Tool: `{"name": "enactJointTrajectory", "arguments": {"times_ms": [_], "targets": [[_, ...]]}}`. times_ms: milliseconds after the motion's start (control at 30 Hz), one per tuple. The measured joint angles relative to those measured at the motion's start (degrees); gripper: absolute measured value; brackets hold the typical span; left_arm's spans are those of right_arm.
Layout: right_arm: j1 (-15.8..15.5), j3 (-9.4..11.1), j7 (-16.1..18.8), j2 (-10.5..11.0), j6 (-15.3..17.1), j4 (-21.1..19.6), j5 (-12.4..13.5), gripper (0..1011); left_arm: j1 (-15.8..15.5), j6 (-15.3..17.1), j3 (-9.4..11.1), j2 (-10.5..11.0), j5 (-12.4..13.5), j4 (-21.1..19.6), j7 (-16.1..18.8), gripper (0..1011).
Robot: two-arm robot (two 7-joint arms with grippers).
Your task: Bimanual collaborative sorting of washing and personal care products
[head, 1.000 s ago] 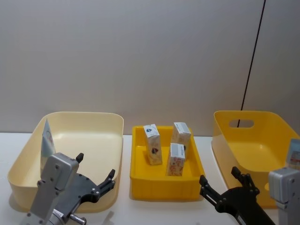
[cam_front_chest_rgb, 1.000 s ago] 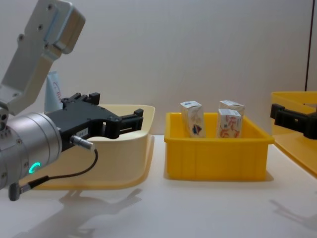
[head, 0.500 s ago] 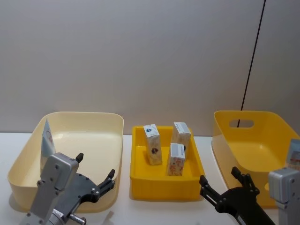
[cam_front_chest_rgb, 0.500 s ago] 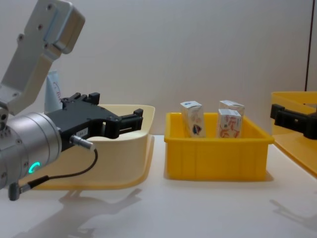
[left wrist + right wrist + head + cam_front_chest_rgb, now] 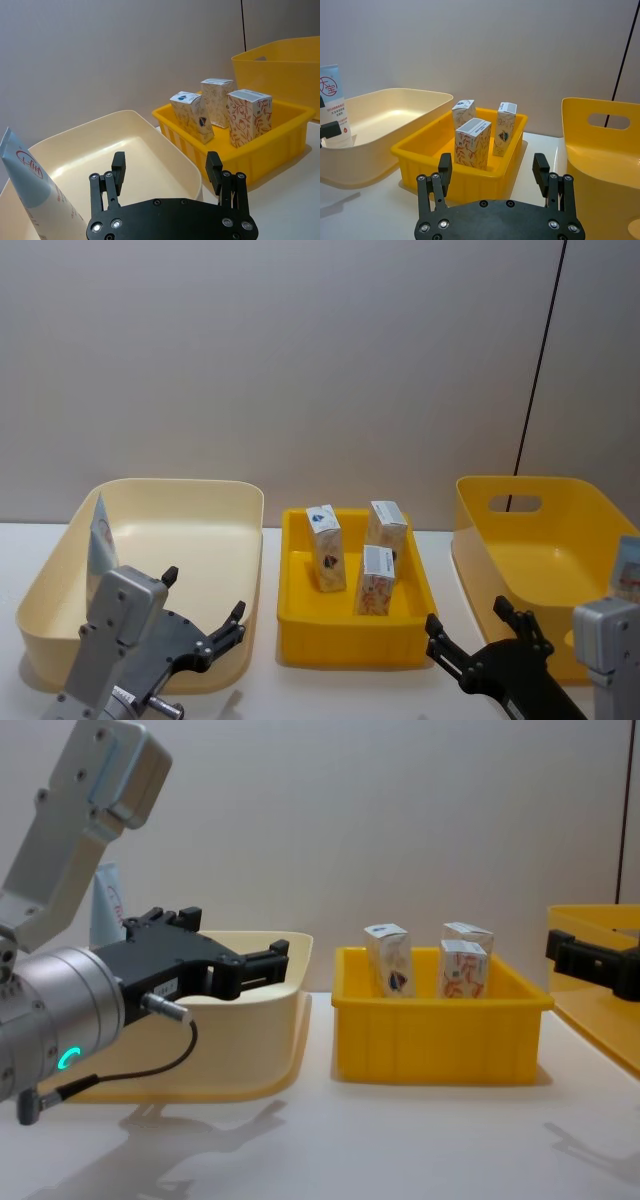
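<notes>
Three small white cartons stand in the middle yellow tray (image 5: 350, 642): a blue-printed one (image 5: 325, 548) and two orange-printed ones (image 5: 386, 528) (image 5: 376, 580). A pale-blue tube (image 5: 100, 540) leans against the left wall of the cream tub (image 5: 190, 535). Another tube (image 5: 628, 568) stands at the right edge by the yellow bin (image 5: 530, 540). My left gripper (image 5: 204, 592) (image 5: 166, 160) hangs open over the tub's front right corner, holding nothing. In front of the yellow bin my right gripper (image 5: 466, 614) (image 5: 492, 161) is open and empty too.
The tub, tray and bin stand in a row on a white table, with narrow gaps between them. A grey wall rises close behind. A dark seam (image 5: 540, 370) runs down the wall at the right. Bare table lies in front of the tray (image 5: 400, 1140).
</notes>
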Motion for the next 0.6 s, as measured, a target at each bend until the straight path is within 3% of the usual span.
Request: {"name": "enactJointTrajectory", "arguments": {"times_ms": [600], "targets": [[0.00,0.00,0.00,0.00,0.00,-0.01,0.00,1001,0.00,0.01,0.00,0.00,0.00,0.00,0.00,1000]]}}
